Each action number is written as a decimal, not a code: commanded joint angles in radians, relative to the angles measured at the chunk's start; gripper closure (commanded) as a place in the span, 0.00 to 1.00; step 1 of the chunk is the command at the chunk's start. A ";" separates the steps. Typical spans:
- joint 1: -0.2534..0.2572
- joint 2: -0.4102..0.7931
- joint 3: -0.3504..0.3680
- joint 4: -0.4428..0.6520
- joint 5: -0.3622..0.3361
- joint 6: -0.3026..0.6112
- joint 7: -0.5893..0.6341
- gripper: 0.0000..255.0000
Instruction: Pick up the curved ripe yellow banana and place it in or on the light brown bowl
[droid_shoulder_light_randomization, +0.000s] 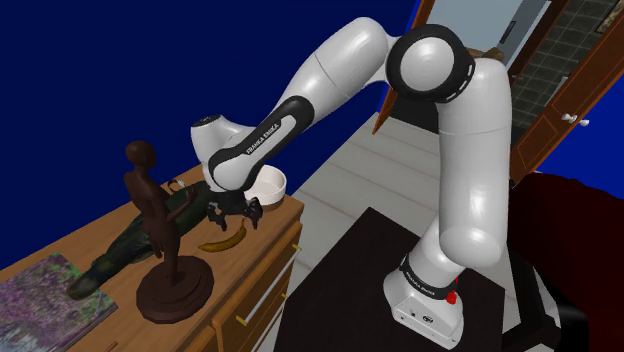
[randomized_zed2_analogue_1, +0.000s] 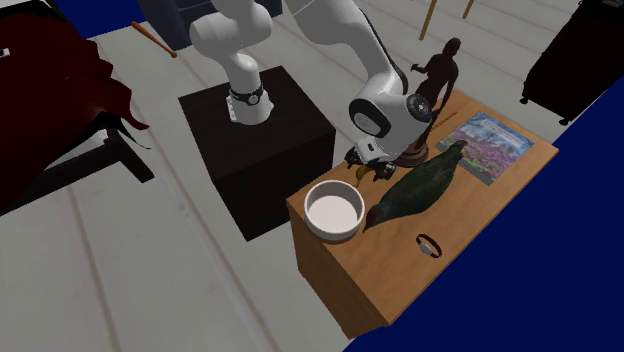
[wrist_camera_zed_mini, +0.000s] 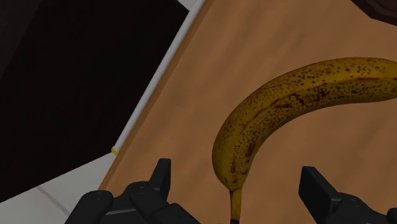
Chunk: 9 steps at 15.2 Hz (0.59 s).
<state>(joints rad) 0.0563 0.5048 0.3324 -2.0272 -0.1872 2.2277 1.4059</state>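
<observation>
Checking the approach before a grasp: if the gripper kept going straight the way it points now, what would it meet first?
Most likely the spotted yellow banana: its stem end lies between the open fingers of the gripper, apart from both. Depth is unclear; the wooden top lies under it.

The shoulder view looks from behind and above the stand (droid_shoulder_light_randomization: 425, 300), down and to the left along the arm (droid_shoulder_light_randomization: 330, 80) to the worktop (droid_shoulder_light_randomization: 272, 218), at a middle distance. The second exterior view stands on the opposite side, high up. It looks down across the worktop to the stand beyond its far edge, from a little farther away. Both views share the stand, the arm and most of the worktop. The wrist view, from the hand (wrist_camera_zed_mini: 236, 172), looks very closely at the worktop's edge on the stand's side, where the banana (wrist_camera_zed_mini: 286, 108) lies; the other two views also contain this place.
</observation>
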 joint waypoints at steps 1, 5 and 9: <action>0.003 0.013 -0.003 -0.001 -0.005 0.014 0.004 0.00; 0.003 0.013 -0.003 -0.001 -0.005 0.014 0.004 0.00; 0.003 0.013 -0.003 -0.001 -0.005 0.014 0.004 1.00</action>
<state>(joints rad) 0.0592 0.5179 0.3289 -2.0278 -0.1925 2.2412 1.4098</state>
